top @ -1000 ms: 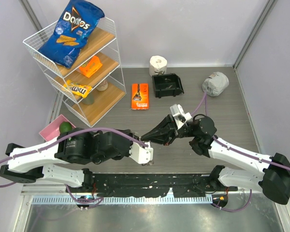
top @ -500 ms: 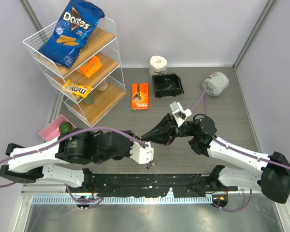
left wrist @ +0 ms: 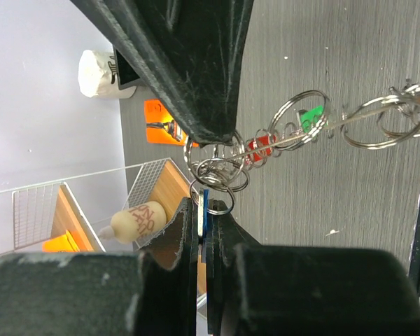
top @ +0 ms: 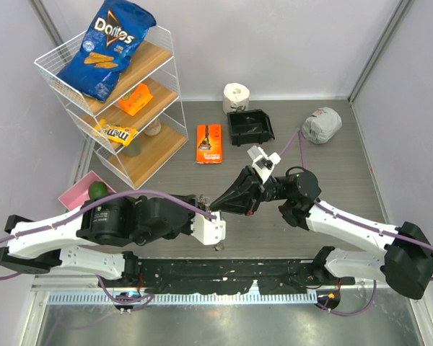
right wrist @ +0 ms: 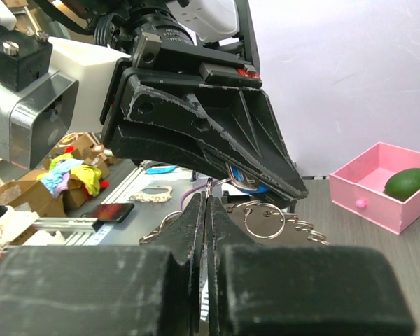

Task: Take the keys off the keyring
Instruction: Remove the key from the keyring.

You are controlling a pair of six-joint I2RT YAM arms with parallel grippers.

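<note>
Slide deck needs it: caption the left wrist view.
Left tool pinches a blue key; right tool grips the keyring.

We angle our left arm [top: 123,220] and right arm [top: 346,220] inward, tips nearly touching, both sets of jaws pinched together.

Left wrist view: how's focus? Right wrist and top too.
Left wrist: left gripper fingers and blue key blurred up close, keyring crisp, mild glints. Right wrist: right gripper fingers soft, pink tray sharp. Top external: even light, soft shadows, keyring barely visible.
</note>
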